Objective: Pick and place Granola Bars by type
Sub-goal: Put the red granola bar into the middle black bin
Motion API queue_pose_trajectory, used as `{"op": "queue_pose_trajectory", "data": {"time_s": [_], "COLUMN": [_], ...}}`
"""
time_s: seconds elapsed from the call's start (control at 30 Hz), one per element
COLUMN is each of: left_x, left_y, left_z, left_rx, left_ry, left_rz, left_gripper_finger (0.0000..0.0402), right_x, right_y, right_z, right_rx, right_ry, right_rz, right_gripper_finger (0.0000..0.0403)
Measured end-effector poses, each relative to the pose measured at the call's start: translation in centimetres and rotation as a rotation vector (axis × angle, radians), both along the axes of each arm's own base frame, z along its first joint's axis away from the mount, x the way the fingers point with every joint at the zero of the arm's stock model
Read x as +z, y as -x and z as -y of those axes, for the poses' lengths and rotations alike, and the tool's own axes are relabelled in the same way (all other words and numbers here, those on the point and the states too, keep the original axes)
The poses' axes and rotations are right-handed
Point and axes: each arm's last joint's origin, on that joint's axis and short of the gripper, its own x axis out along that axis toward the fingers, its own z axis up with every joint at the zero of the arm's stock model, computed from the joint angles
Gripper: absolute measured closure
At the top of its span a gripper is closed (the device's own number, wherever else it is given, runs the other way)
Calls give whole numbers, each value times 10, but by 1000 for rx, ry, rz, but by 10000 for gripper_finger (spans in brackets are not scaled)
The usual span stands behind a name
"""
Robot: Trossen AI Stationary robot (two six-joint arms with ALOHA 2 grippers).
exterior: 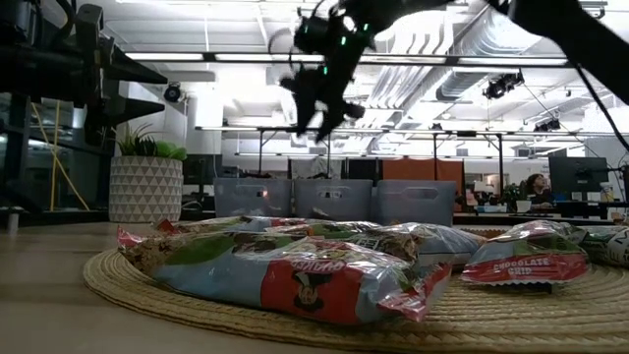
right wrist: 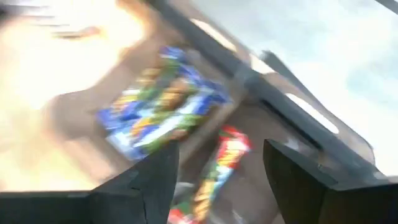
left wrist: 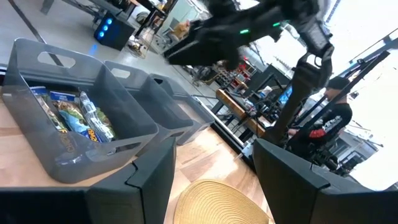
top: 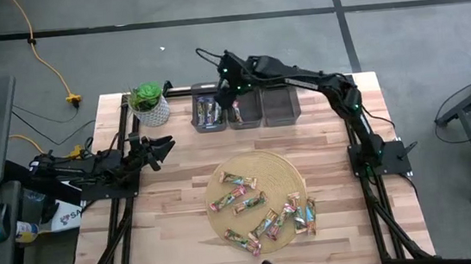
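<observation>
Counter (top: 169, 164): pale wooden top, carrying all items below.

Round woven straw mat (top: 284, 172): near the counter's front centre, bearing about ten granola bars (top: 242, 184) scattered flat; wrappers green, blue and red.

Grey bins, three, side by side at the far edge:
- Left bin (top: 209, 113): several blue-and-green wrapped bars (left wrist: 74, 116) lying inside.
- Middle bin (top: 244, 115): one red-ended bar (right wrist: 219, 168) lying inside, seen between the right arm's fingers in the right wrist view.
- Right bin (top: 281, 106): empty.

Potted plant (top: 150, 104): green leaves in a white patterned pot, just left of the bins.

Right gripper (top: 233, 92): above the middle bin, raised clear of it in the low view; fingers part open, holding nothing.

Left gripper (top: 164, 147): low over the counter's left part, aimed toward the bins; fingers part open, empty.

Person (left wrist: 324, 121): in a dark shirt, beyond the counter.
</observation>
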Motion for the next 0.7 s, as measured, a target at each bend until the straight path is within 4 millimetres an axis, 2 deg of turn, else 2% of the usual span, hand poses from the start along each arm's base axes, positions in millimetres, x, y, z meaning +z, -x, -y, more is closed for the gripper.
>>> {"op": "queue_pose_trajectory", "data": {"time_s": [0.23, 0.37, 0.53, 0.7], "left_x": [0, 0, 0, 0], "left_y": [0, 0, 0, 0], "left_z": [0, 0, 0, 0], "left_rx": [0, 0, 0, 0], "left_ry": [0, 0, 0, 0], "left_rz": [0, 0, 0, 0], "left_gripper_finger": [190, 190, 190, 190], "right_x": [40, 46, 32, 3], "right_y": [-1, -14, -26, -27], "right_z": [-49, -93, -161, -213], "right_rx": [354, 584, 846, 962], "right_ry": [-67, -94, 44, 171], "right_rz": [140, 193, 101, -26], "right_gripper_finger": [185, 187, 185, 186]}}
